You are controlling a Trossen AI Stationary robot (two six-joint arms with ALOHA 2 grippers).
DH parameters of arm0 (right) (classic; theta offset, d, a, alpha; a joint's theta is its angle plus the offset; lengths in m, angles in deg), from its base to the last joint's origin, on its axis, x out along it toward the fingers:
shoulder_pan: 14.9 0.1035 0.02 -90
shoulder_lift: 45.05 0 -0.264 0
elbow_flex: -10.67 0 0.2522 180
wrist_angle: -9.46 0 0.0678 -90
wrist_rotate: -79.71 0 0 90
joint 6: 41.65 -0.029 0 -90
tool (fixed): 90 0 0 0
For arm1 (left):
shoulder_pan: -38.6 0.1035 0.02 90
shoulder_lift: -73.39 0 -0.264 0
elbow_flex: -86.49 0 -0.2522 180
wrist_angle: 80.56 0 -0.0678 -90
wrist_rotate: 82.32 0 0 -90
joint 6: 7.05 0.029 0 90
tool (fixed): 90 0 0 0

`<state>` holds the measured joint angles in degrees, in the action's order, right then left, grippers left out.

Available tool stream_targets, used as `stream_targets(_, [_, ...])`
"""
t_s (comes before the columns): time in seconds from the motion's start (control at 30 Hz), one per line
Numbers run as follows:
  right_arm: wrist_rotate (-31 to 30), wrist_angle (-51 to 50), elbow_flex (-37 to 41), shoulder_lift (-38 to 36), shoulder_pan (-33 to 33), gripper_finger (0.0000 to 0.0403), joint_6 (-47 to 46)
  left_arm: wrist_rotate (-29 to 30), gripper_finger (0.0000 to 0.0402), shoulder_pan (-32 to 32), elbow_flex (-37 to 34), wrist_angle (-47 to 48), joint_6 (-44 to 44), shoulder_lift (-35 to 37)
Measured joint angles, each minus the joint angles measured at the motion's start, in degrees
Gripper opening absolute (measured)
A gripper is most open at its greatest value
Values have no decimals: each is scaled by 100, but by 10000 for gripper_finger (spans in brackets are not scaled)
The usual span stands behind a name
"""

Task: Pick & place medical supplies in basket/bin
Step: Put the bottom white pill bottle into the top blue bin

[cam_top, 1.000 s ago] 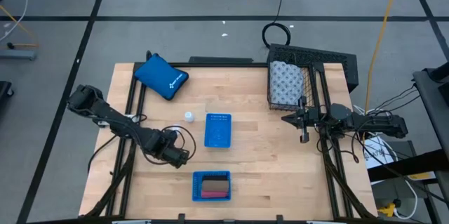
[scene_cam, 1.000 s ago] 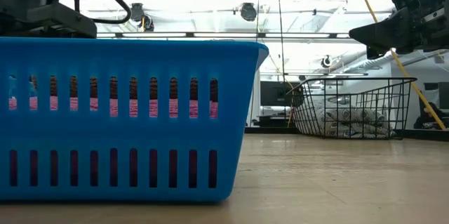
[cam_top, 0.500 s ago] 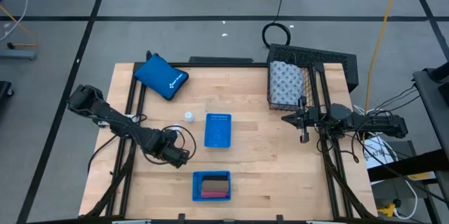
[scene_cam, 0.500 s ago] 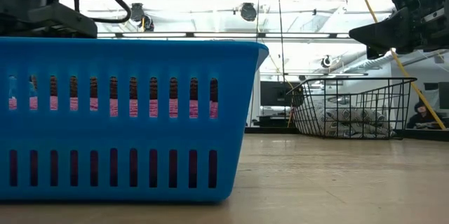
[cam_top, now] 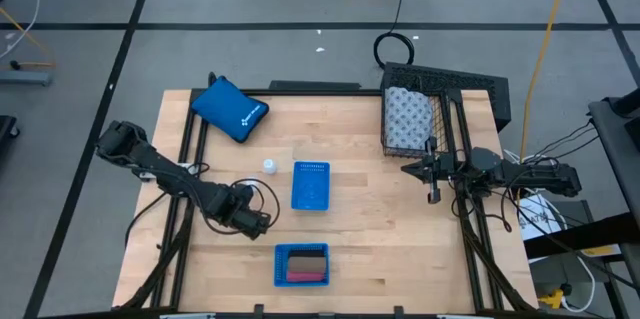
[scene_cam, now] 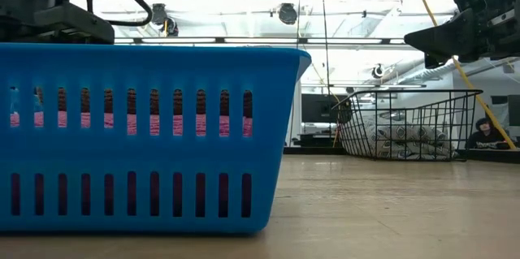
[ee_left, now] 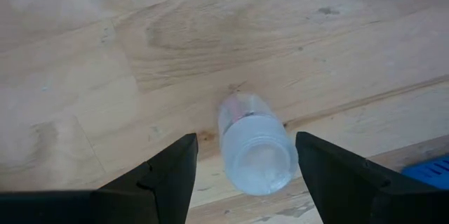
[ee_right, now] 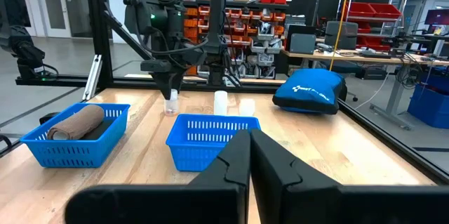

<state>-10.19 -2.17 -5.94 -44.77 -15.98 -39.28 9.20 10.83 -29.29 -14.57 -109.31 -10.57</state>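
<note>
Medical supplies sit scattered on the wooden table point(cam_top: 370, 229) while the black wire-mesh basket point(cam_top: 440, 84) waits at its far right corner, already holding a fat white roll with a grey dotted pattern point(cam_top: 408, 116). The left gripper point(ee_left: 242, 175) hovers low over a tiny white bottle point(ee_left: 256, 143), its two dark fingers spread wide on either side of the bottle and not touching it. The step in hand looks like the pick of this bottle: the next move calls for the fingers to drop around it and close before the carry across the table to the basket. The right gripper point(ee_right: 249, 161) hangs just in front of the basket with its fingers pressed together and nothing between them.

From overhead, the left arm covers the bottle it is reaching for; another white bottle point(cam_top: 269, 166) stands beside the middle blue tray point(cam_top: 311, 185). The near blue tray point(cam_top: 301, 264) holds brown and pink blocks, their outlines hard to separate. In the low view that tray's wall fills much of the frame's left half, hiding the left gripper's work. A blue pouch point(cam_top: 229, 108) lies at the table's far left.
</note>
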Motion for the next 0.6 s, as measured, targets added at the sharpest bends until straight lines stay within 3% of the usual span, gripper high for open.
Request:
stream_targets(0.4, [0, 0, 1, 0, 1, 0, -1, -2, 246, 0, 0, -2, -2, 0])
stream_targets(0.6, [-2, 0, 2, 0, 0, 0, -2, -2, 190, 0, 0, -2, -2, 0])
